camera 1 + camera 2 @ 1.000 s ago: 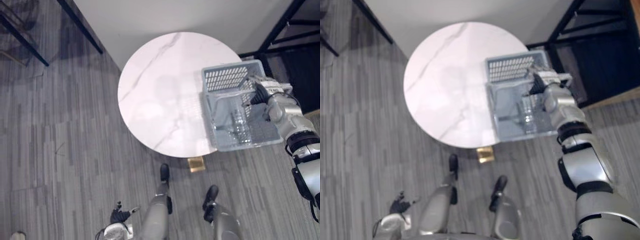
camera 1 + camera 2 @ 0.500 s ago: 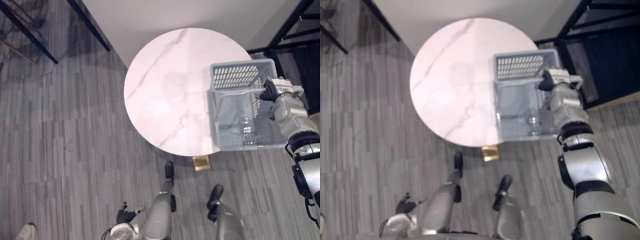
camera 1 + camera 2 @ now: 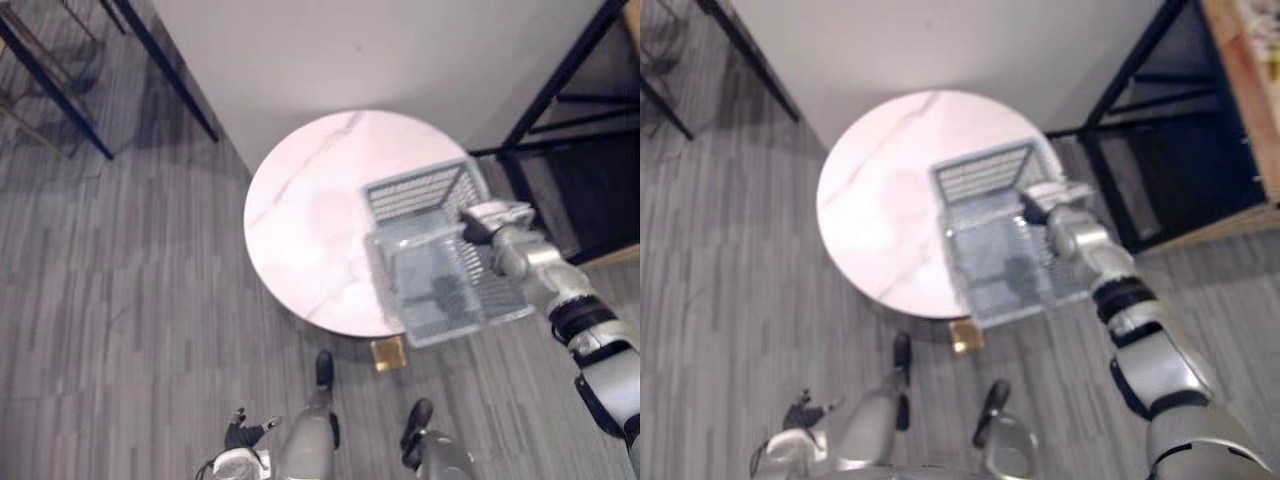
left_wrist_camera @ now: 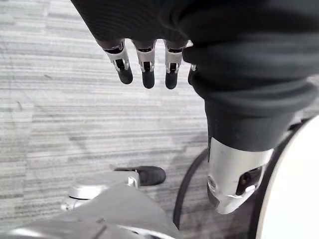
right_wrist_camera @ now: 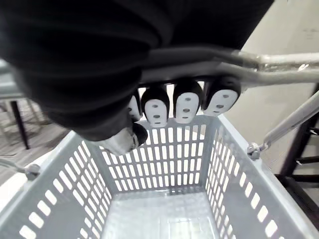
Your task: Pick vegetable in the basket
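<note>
R hand [image 3: 488, 228]: up at the worktop's right side. Fingers [image 5: 187, 106] curled over the basket's handle [image 5: 271, 75], thumb tucked in below. Clamped on the bar, dark tips in a row along it.
Basket [image 3: 415, 192]: grey slotted plastic, held by my R hand at the handle. It's over the worktop's right edge, far end above the marble, near end sticking out past the rim over the floor. Set skew to me, far wall angled up-left. Can't tell if its bottom touches the worktop or hangs just off it.
Inside basket: R wrist view looks straight in, so I see slotted walls all round and a pale solid bottom.
Handle: grey metal bar. A side wire runs down to a pivot on the basket's rim.
Worktop [image 3: 300, 225]: round, white marble look w/ thin grey veins. Brass-coloured foot [image 3: 386, 353] peeks out under the near rim.
L hand [image 4: 144, 62]: down low at my side, over the floor, well apart from worktop & basket. Fingers straight & loose, nothing in them.
Floor [image 3: 120, 300]: grey planks all round.
Wall [image 3: 330, 50]: white, just behind the worktop.
Frame [image 3: 560, 85]: black bars, right of the basket, near but not touching it as far as I can see.
Legs [image 3: 60, 90]: thin dark furniture legs, far left, well apart from everything else.
</note>
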Controlling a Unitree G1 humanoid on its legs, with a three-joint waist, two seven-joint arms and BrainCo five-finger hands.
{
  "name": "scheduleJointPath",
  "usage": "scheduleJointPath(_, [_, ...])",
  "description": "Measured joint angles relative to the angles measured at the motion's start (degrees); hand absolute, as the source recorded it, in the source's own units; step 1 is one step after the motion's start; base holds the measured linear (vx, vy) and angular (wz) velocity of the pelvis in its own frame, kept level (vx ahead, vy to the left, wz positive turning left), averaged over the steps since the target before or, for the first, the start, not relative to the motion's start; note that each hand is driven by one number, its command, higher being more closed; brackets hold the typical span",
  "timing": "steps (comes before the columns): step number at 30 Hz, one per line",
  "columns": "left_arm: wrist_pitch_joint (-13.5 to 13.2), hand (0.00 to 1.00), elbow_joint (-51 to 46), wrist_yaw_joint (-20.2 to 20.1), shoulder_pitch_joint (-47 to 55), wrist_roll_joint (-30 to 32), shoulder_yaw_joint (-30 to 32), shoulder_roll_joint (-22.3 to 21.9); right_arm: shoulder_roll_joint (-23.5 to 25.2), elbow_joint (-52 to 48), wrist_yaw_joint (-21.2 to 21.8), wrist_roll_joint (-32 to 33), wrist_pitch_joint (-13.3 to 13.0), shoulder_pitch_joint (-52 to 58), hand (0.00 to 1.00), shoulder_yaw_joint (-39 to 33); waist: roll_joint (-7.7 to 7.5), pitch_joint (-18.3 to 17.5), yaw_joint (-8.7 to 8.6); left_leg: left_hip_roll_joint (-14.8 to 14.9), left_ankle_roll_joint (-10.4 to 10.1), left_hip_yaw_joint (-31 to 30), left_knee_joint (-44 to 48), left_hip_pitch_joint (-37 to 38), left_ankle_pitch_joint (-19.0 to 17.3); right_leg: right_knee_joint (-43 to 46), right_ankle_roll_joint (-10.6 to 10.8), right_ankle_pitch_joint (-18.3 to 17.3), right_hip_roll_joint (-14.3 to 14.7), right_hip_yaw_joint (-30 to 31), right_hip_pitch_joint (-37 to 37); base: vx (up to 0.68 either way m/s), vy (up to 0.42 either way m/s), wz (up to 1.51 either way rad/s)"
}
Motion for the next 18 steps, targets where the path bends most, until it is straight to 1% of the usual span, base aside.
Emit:
scheduleJointPath(2, [0.0, 0.0, 0.0, -0.2, 0.0, 0.3, 0.0, 0.1, 0.0, -4.6, 0.7, 0.9, -1.2, 3.5, 1.0, 0.7, -1.0, -1.5, -0.31, 0.1, -0.3, 0.5, -0.2, 1.0, -0.3, -0.3, 0.1, 0.1, 0.0, 0.7, 0.6, 0.01, -0.011, -0.21])
scheduleJointPath(3, [0.1, 0.0, 0.1, -0.9, 0.4, 1.3, 0.0, 0.1, -0.2, -7.7, 1.8, 2.1, -2.5, 6.7, 1.0, 1.8, -1.66, -3.2, -0.68, 0.2, -1.0, 1.4, -0.3, 2.1, -0.9, -0.8, 0.2, 0.2, 0.1, 1.4, 1.4, -0.01, -0.008, -0.21])
scheduleJointPath(4, [0.1, 0.0, 0.1, -1.2, 0.8, 2.1, 0.0, 0.1, -0.5, -9.4, 2.4, 2.2, -3.1, 8.9, 1.0, 1.8, -1.9, -4.4, -1.08, 0.2, -1.1, 1.5, -0.3, 2.3, -1.0, -1.0, 0.3, 0.2, 0.1, 1.6, 1.6, -0.01, -0.004, -0.15])
scheduleJointPath(6, [0.1, 0.0, 0.1, -1.3, 1.3, 3.0, 0.0, 0.1, -2.1, -13.0, 3.2, 3.9, -4.6, 13.3, 1.0, 2.0, -1.99, -6.1, -1.31, 0.3, -1.2, 2.1, -0.3, 2.7, -1.6, -1.6, 0.5, 0.2, 0.3, 2.5, 1.7, -0.02, 0.01, -0.2])
scheduleJointPath(7, [0.1, 0.0, 0.1, -1.3, 2.0, 4.0, 0.0, 0.1, -3.3, -15.4, 4.1, 4.5, -5.2, 15.6, 1.0, 2.0, -1.87, -6.8, -1.38, 0.4, -0.6, 3.0, -0.3, 3.0, -2.2, -1.8, 0.9, 0.2, 0.5, 3.4, 1.6, -0.03, 0.014, -0.31])
scheduleJointPath(8, [0.2, 0.0, 0.2, -1.3, 2.3, 4.4, 0.0, 0.1, -4.0, -16.6, 4.3, 4.7, -5.3, 16.9, 1.0, 2.0, -1.83, -7.0, -1.5, 0.3, -0.6, 3.2, -0.3, 3.2, -2.2, -1.8, 0.9, 0.2, 0.4, 3.9, 1.6, -0.03, 0.018, -0.3])
scheduleJointPath(10, [1.1, 0.0, 0.5, -1.8, 3.5, 5.0, 0.0, 0.1, -7.1, -19.5, 4.9, 5.1, -6.7, 23.0, 1.0, 1.5, -1.74, -8.2, -2.31, 0.1, -0.3, 4.4, -0.4, 3.7, -2.5, -2.0, 1.1, 0.3, 0.2, 4.8, 1.6, -0.02, 0.029, -0.17])
scheduleJointPath(12, [1.2, 0.0, 1.5, -2.2, 4.1, 5.2, -0.1, 0.1, -8.8, -20.0, 5.1, 5.1, -7.3, 27.4, 1.0, 0.8, -1.63, -9.2, -2.93, 0.0, 0.1, 4.7, -0.4, 3.7, -2.7, -2.7, 1.4, 0.5, 0.3, 5.9, 1.6, 0.02, 0.02, -0.14])
scheduleJointPath(13, [1.2, 0.0, 1.8, -2.3, 4.1, 5.3, -0.1, 0.1, -9.1, -20.0, 5.1, 5.0, -7.4, 29.3, 1.0, -0.3, -1.57, -9.4, -2.92, -0.1, 0.2, 4.9, -0.4, 3.8, -2.8, -2.9, 1.5, 0.6, 0.3, 6.3, 1.6, 0.04, 0.018, -0.16])
scheduleJointPath(15, [1.2, 0.0, 2.0, -2.6, 4.5, 7.0, -0.2, 0.0, -9.6, -19.7, 4.9, 5.0, -7.2, 35.4, 1.0, -7.4, -1.06, -9.8, -3.25, -0.4, 0.5, 5.8, -0.3, 4.0, -3.0, -3.6, 1.8, 1.2, 0.0, 7.0, 1.7, 0.04, 0.022, -0.14])
scheduleJointPath(16, [1.2, 0.0, 2.3, -2.6, 4.7, 7.2, -0.2, -0.1, -9.9, -19.6, 4.9, 5.0, -7.2, 36.3, 1.0, -8.2, -0.91, -10.0, -3.31, -0.6, 0.6, 5.9, -0.3, 4.0, -3.1, -3.7, 1.9, 1.3, 0.0, 7.2, 1.6, 0.05, 0.018, -0.13])
scheduleJointPath(18, [1.3, 0.0, 2.4, -3.3, 5.4, 7.3, -0.5, -0.1, -11.1, -18.2, 4.6, 4.9, -7.2, 40.9, 1.0, -12.1, -0.43, -10.5, -4.29, -1.1, 0.8, 6.2, -0.3, 5.0, -3.5, -3.9, 2.1, 1.8, -0.2, 7.7, 2.5, 0.08, 0.012, -0.09])
